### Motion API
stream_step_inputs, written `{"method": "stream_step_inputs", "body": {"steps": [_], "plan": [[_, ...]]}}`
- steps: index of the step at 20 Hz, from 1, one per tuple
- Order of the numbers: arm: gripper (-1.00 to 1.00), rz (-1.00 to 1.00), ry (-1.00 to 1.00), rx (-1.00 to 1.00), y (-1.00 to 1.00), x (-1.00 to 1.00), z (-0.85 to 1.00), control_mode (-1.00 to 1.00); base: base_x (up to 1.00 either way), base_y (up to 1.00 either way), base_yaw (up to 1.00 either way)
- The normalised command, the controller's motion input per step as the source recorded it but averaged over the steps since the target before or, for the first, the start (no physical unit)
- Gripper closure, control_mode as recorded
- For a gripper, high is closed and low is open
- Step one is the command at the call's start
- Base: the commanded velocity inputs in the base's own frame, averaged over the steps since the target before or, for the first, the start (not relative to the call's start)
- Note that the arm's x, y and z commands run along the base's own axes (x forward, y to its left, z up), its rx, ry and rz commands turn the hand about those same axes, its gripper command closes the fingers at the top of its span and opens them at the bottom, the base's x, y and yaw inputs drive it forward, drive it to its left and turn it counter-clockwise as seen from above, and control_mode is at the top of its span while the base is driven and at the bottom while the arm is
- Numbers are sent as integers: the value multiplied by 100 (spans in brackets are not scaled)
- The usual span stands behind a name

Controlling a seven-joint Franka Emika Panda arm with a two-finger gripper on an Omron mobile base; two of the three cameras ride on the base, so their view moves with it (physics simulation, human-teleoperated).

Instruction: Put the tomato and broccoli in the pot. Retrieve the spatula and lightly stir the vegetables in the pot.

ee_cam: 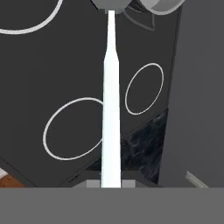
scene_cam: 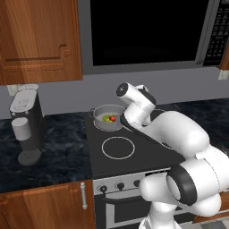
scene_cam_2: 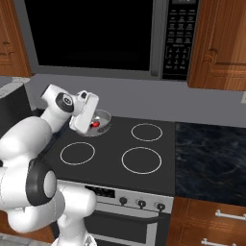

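Now I have the pincer (ee_cam: 111,183) clenched on the spatula (ee_cam: 111,109) at its handle end, blade far ahead by the pot (scene_cam: 107,117), where tomato (scene_cam: 112,118) and broccoli (scene_cam: 106,118) sit. Slim, stiff and light, it looks liable to pivot; I'd stir gently.

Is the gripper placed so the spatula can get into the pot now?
Probably yes: the gripper is shut on the spatula, whose blade end nears the open pot.

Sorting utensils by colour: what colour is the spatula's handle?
White; the spatula handle shows best in the hand view.
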Motion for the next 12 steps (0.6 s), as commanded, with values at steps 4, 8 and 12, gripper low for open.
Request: {"method": "stream_step_inputs", "body": {"steps": [4, 8, 12], "plan": [[100, 0, -5, -9, 17, 12, -20, -100, 0, 0, 0], [100, 0, -3, -3, 6, 3, 2, -100, 0, 0, 0], [100, 0, 0, 0, 0, 0, 26, -100, 0, 0, 0]]}}
